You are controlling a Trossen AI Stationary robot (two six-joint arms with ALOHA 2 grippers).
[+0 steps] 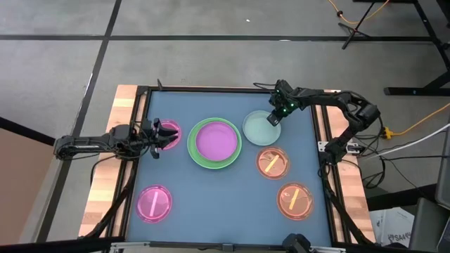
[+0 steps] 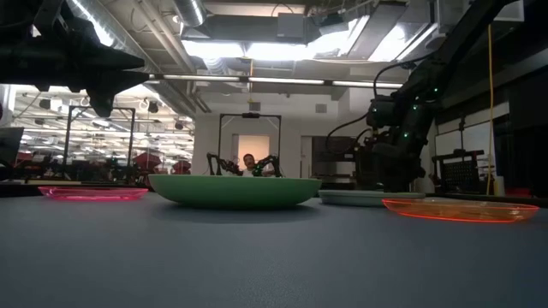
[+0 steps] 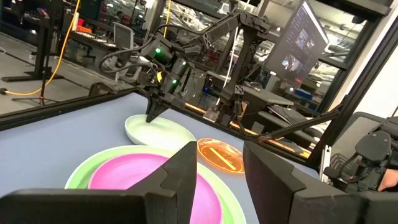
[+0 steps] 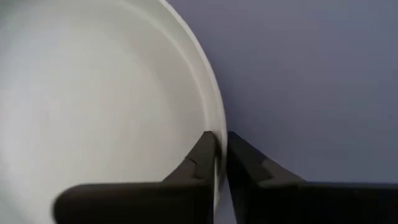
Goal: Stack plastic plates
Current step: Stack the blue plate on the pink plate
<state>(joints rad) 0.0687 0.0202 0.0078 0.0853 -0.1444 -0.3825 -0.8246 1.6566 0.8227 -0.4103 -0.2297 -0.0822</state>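
Blue-grey plate (image 4: 93, 93) seemingly flat, rim in right tool (image 4: 221, 163).

Seven plates lie on the table. One is a large green plate (image 1: 204, 159) in the middle, and one purple plate (image 1: 216, 140) sits inside it. One pale blue-grey plate (image 1: 259, 130) lies to their right, toward the far side. Two pink plates show on the left: one far (image 1: 171, 133), one near (image 1: 154, 204). Two orange plates show on the right: one farther (image 1: 272, 162), one nearer (image 1: 295, 200). Two robot arms reach over the table.
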